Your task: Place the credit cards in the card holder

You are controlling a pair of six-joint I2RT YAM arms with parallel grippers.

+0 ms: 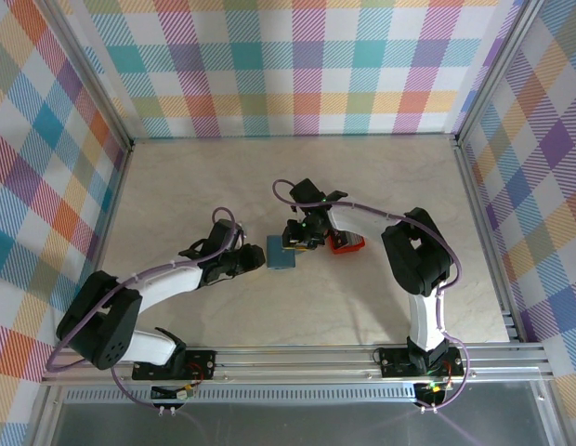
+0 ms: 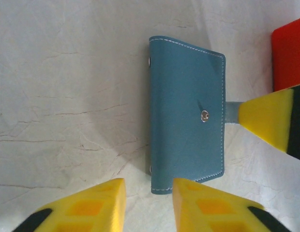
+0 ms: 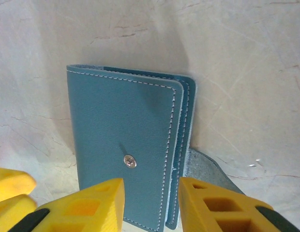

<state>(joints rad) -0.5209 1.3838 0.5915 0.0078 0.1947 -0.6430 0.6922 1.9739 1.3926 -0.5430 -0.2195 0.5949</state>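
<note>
Card holder (image 2: 186, 113): teal leather-look, matt, fine grain, pale stitched edges. Snap stud (image 2: 204, 115) on it: small, shiny metal. Clasp tab (image 3: 205, 169): grey, rougher, suede-like face. Tabletop (image 2: 67, 96): pale marble-look, smooth, low sheen, thin crack-like veins. Left gripper fingers (image 2: 99, 205): yellow plastic, matt, moulded recesses, black backing. Red tray (image 2: 289, 53): smooth plastic, slight gloss. Frame rail (image 1: 297, 358): bare brushed metal. Walls (image 1: 297, 65): checked print, matt.
</note>
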